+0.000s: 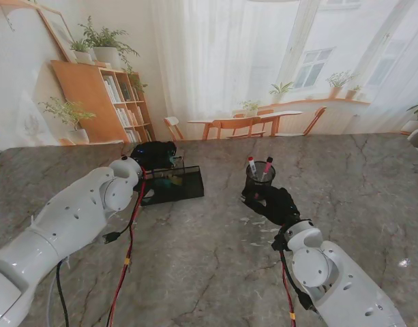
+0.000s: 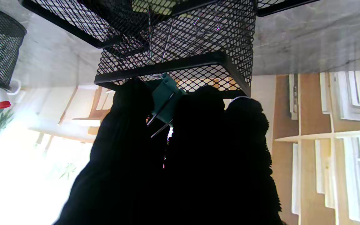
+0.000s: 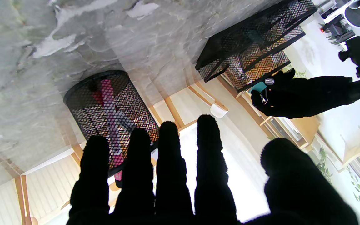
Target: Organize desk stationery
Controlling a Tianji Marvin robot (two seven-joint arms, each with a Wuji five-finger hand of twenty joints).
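A black mesh tray (image 1: pixel 185 186) sits left of centre on the marble table; its compartments (image 2: pixel 173 59) hold small metal clips. My left hand (image 1: pixel 154 155), in a black glove, hovers over the tray's far corner, opening around a teal binder clip (image 2: pixel 164 100) whose wire handles show between the fingers. The clip also shows in the right wrist view (image 3: pixel 259 87). A black mesh pen cup (image 1: pixel 259 182) with a red and a pink marker (image 3: pixel 111 109) stands right of centre. My right hand (image 1: pixel 275 204) hovers just nearer to me than the cup, fingers (image 3: pixel 170 162) spread and holding nothing.
A few small pale patches mark the table beside my right hand. Red and black cables (image 1: pixel 130 238) run along my left arm. Beyond the table's far edge stand a bookshelf (image 1: pixel 120 102) and chairs.
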